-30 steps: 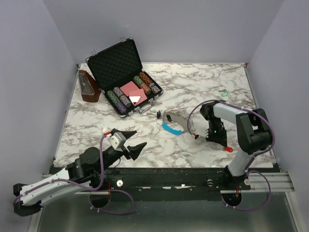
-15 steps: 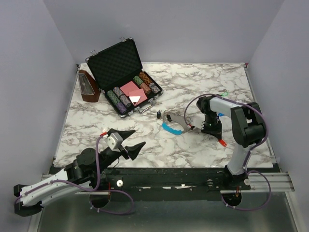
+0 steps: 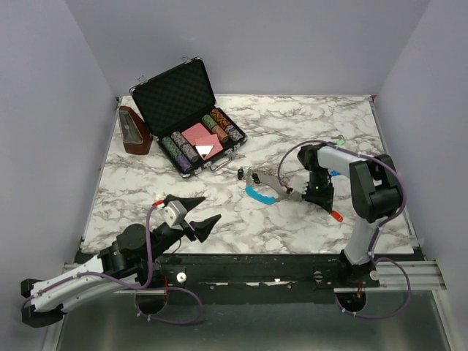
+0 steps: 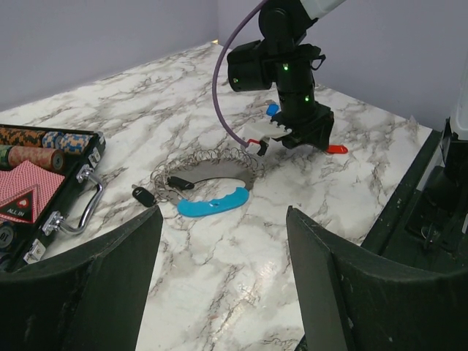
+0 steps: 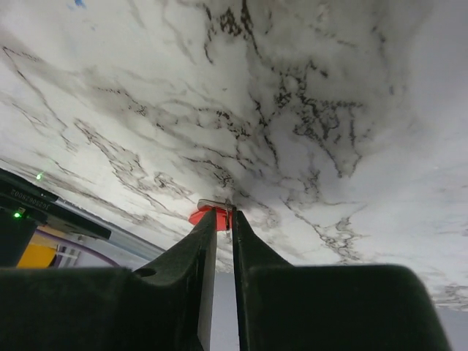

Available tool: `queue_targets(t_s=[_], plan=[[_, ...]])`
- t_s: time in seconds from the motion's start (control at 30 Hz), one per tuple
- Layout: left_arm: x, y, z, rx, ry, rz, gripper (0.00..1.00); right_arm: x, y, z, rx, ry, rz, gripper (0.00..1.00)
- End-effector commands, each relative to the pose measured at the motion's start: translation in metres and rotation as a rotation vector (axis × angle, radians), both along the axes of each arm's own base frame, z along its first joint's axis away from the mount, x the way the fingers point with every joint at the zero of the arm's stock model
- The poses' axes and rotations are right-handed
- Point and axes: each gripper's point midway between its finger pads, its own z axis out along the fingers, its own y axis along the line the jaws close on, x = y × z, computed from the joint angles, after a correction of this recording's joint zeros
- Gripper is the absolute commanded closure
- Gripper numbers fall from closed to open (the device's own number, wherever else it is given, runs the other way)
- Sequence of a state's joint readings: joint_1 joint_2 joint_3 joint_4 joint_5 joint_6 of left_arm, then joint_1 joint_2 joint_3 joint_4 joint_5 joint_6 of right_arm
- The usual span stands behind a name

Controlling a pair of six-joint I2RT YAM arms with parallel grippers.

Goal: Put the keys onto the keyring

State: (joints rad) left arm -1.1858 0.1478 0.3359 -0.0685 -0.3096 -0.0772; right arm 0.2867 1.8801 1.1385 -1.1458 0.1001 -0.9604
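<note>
Right wrist view: my right tool (image 5: 224,212) shows a narrow slit with the red key (image 5: 197,218) at its tips, grip unclear; left tool (image 3: 210,208) wide, empty; keyring (image 3: 265,187) lies on the counter (image 3: 292,124) nearby, blue key (image 3: 333,173) loose beside my arm, neither threaded yet.

Open case (image 3: 189,117) sits back left on table (image 3: 292,124), chips (image 3: 219,128) inside, wedge-shaped box (image 3: 134,131) just left of it. Keyring (image 3: 262,187) lies mid-table, front-right of case. Key (image 3: 336,216) lies right of keyring, at right gripper (image 5: 223,213) tips. Second key (image 4: 272,110) lies behind that gripper.
</note>
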Motion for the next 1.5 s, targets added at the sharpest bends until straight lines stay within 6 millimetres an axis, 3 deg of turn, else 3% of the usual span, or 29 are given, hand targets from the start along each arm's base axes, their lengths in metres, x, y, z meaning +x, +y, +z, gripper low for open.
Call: queue_targets(t_s=[0.0,0.23,0.33,0.5,0.67,0.7,0.73,0.83,0.9,1.0,1.17,1.33,1.47], plan=[[0.000,-0.001,0.000,-0.002,-0.009,0.000,0.23,0.015,0.012,0.007,0.050,-0.046,-0.018,0.76],[0.000,0.000,0.001,-0.011,-0.012,0.000,0.23,0.034,0.028,0.041,0.122,-0.107,-0.038,0.67],[0.000,0.001,0.002,-0.017,-0.012,-0.001,0.23,0.043,0.046,0.057,0.214,-0.137,-0.064,0.66],[0.000,-0.001,0.002,-0.050,0.008,0.000,0.20,0.058,0.105,0.093,0.532,-0.203,-0.153,0.63],[0.006,-0.005,-0.007,-0.137,0.161,0.043,0.04,0.075,0.173,0.147,1.002,-0.352,-0.279,0.61],[0.007,-0.007,-0.011,-0.141,0.190,0.047,0.01,0.080,0.176,0.154,1.063,-0.399,-0.321,0.58],[0.008,-0.009,-0.014,-0.149,0.222,0.057,0.01,0.084,0.178,0.159,1.123,-0.439,-0.370,0.48],[0.016,-0.014,-0.024,-0.181,0.336,0.115,0.01,0.090,0.176,0.157,1.253,-0.504,-0.511,0.01],[0.021,-0.019,-0.034,-0.168,0.393,0.139,0.01,0.074,0.184,0.146,1.311,-0.382,-0.562,0.00],[0.029,-0.024,-0.048,-0.158,0.518,0.167,0.01,0.061,0.193,0.149,1.389,-0.281,-0.498,0.00],[0.052,-0.031,-0.073,-0.159,0.773,0.158,0.01,0.067,0.192,0.146,1.397,-0.348,-0.507,0.03],[0.074,-0.050,-0.075,-0.087,0.866,0.100,0.01,0.059,0.194,0.144,1.437,-0.311,-0.532,0.02],[0.092,-0.068,-0.076,-0.014,0.919,0.056,0.01,0.085,0.187,0.138,1.344,-0.391,-0.649,0.04]])
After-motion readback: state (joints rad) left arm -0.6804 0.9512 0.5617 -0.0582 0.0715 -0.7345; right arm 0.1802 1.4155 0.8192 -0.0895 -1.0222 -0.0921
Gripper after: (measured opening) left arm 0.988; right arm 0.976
